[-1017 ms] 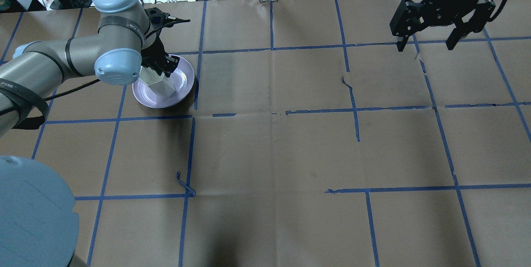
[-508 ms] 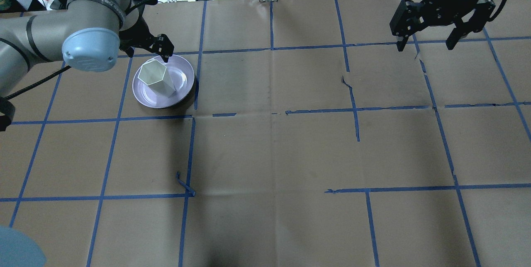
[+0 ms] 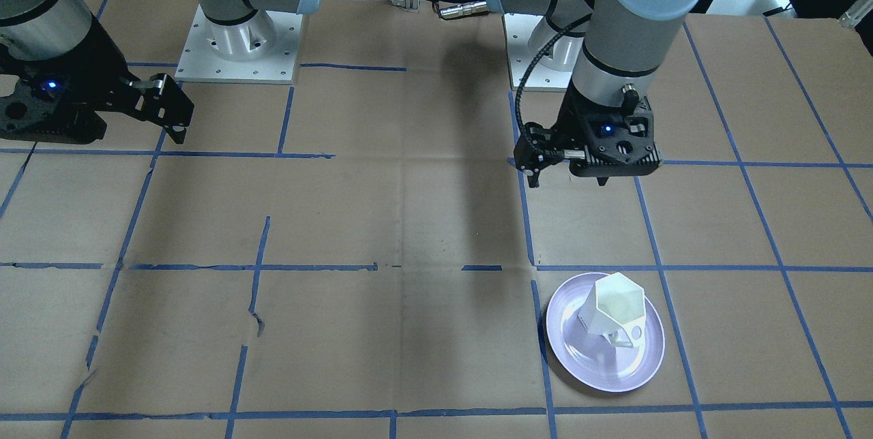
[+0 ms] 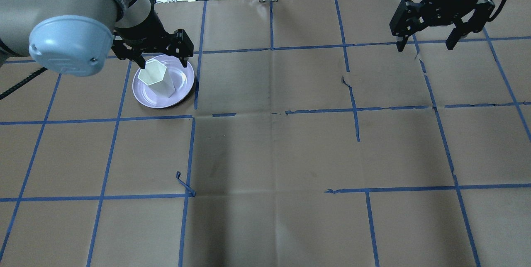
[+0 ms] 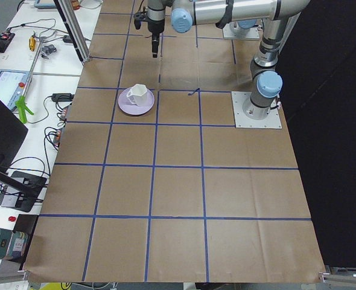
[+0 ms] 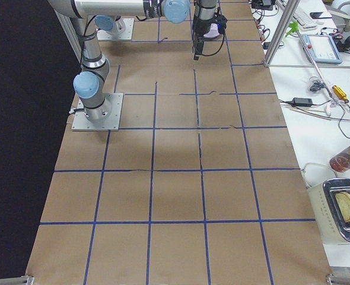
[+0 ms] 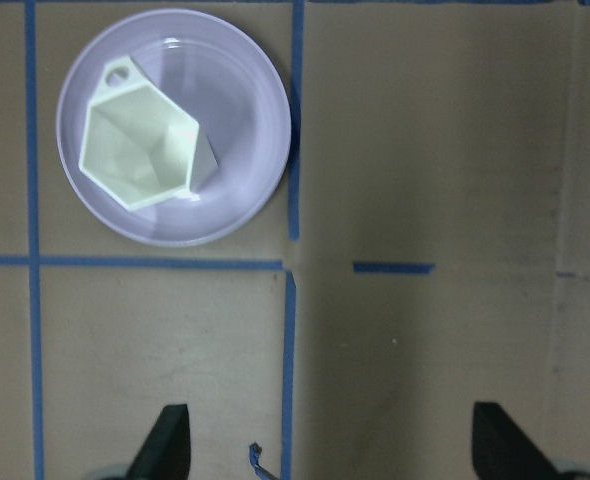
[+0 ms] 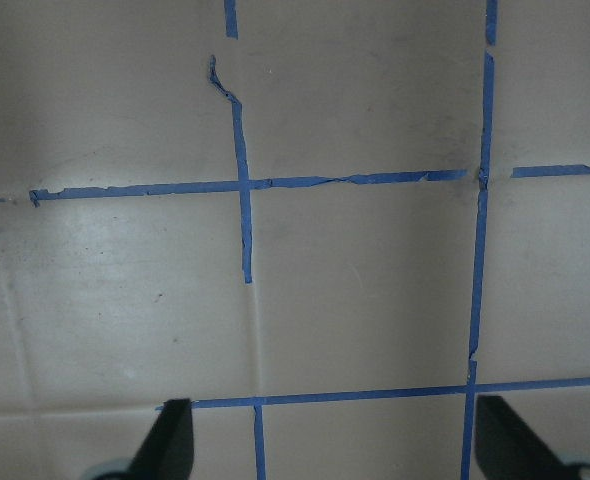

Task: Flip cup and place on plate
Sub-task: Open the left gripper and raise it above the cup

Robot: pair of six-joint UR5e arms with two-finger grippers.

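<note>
**Faceted cup upright on plate**

The white, angular cup (image 4: 157,77) is seen standing mouth-up on the glossy round lavender plate (image 4: 182,86). Its handle (image 3: 631,335), hidden overhead, is shown front-facing. The left gripper (image 4: 164,57) is poised above, jaws spread wide, nothing held. The right gripper (image 4: 425,45), likewise spread and empty, is kept well apart over matte taped paper (image 4: 269,146).

L gripper (image 4: 163,57) let go of cup (image 4: 157,78), opened, rose clear above plate (image 4: 182,85), arm swung up
</note>
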